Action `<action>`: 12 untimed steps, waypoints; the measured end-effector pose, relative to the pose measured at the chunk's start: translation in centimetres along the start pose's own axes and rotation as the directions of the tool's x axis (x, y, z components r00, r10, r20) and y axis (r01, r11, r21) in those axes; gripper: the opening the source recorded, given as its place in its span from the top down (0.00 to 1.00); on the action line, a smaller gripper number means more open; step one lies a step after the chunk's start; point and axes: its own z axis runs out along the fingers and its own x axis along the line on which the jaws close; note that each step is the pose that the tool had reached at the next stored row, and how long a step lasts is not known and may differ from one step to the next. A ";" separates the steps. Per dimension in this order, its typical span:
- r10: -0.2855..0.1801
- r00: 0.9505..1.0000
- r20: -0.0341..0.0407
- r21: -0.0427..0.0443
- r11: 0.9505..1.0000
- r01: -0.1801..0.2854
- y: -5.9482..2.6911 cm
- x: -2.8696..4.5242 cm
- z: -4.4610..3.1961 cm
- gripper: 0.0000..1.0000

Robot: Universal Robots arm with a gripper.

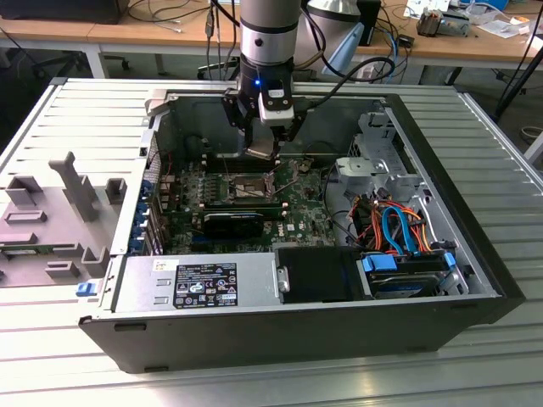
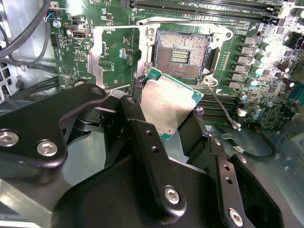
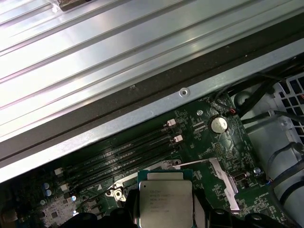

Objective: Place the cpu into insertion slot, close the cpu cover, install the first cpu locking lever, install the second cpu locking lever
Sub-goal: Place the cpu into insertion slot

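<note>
The claw (image 2: 166,121) clamps the cpu (image 2: 167,99), which is tilted with one edge toward the open insertion slot (image 2: 183,56). The computer case (image 1: 254,339) sits on a ribbed metal desk (image 1: 85,110), with cluttered wooden worktops (image 1: 127,34) behind.

Your cpu (image 2: 168,99) has a smooth, satin-grey metal top with a green laminate edge. Just beside it, the slot (image 2: 183,54) is dark and finely grained inside, with a shiny metal rim. Next to the slot, the cover (image 2: 98,61) is thin, bright, polished metal. Around the slot, the board (image 2: 71,61) is glossy green. Near the slot, the gripper (image 2: 166,111) is matt black with 4 bright metal screw heads. Farther from the slot, the case (image 1: 254,335) looks matt black, and your table (image 1: 475,119) is ribbed, brushed metal.
</note>
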 end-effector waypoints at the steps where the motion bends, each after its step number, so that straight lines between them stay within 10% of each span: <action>1: 0.001 1.000 0.000 0.000 1.000 -0.001 0.00 0.00 0.00 0.45; 12: 0.008 1.000 0.001 0.001 1.000 -0.008 0.00 0.00 0.00 0.45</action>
